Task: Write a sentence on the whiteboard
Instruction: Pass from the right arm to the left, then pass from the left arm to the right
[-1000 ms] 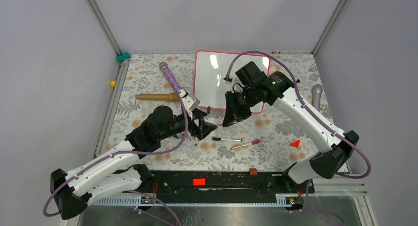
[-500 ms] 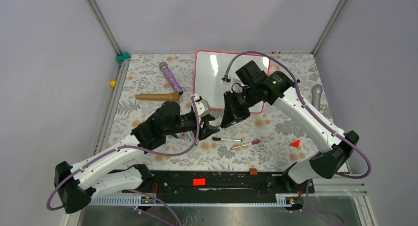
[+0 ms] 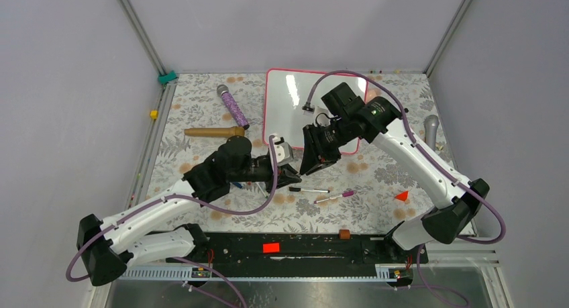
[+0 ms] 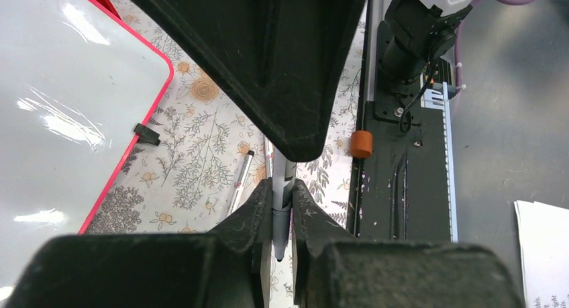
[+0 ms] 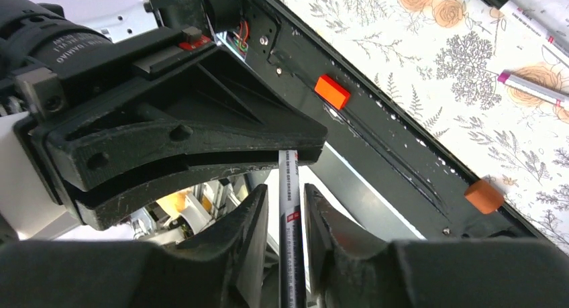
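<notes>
Nearest, well short of the whiteboard [image 3: 288, 113], a black rail [image 3: 302, 249] runs along the table edge, carrying a red tag [image 3: 270, 247] and a small brown block [image 3: 344, 234]; beyond it a flower-printed cloth [image 3: 194, 110] covers the table. Between rail and whiteboard two pens lie on the cloth, one black-capped [image 3: 308, 189], one magenta-capped [image 3: 333, 198], with a red cone [image 3: 402, 196] toward the right-arm side. Just short of the whiteboard's near edge the left gripper [image 3: 290, 176] and right gripper [image 3: 313, 160] meet tip to tip. The whiteboard lies flat at the far middle of the cloth, glossy with glare; on its left-arm side lie a brown stick [image 3: 213, 131] and a purple microphone [image 3: 232, 107], on its right-arm side a grey microphone [image 3: 431, 128]; pale lilac walls close in behind.

Only the left wrist view shows the left fingers [image 4: 258, 207] clamped tight on a grey marker [image 4: 280, 211], which runs up under the right gripper's black body, and one black clip foot [image 4: 146, 133] on the whiteboard's pink rim. The right wrist view shows that marker standing between the right fingers [image 5: 248, 234]; whether they press it I cannot tell.
</notes>
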Robot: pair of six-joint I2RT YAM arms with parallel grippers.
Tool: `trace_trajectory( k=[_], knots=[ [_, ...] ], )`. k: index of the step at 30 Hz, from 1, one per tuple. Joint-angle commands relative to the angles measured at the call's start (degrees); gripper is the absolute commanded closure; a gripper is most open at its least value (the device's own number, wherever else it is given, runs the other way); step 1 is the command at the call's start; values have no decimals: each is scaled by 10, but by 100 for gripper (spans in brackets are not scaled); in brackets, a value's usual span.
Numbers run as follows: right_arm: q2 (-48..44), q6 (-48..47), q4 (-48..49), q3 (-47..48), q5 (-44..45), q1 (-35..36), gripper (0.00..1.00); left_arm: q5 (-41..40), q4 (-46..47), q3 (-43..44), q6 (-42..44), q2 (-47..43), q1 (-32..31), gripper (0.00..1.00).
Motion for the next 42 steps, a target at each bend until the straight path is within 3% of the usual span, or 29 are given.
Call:
trace_trajectory(
  k=[1, 16, 42],
  knots=[
    [-29, 18, 41, 2, 9, 0, 64, -18, 14, 25, -17, -19, 2, 100],
    [-31, 30, 62, -17, -10, 0, 68, -13, 27, 17, -37, -33, 2, 100],
    [-9, 16, 39, -21, -50, 3, 83, 6, -17, 61, 27, 9, 0, 100]
  ],
)
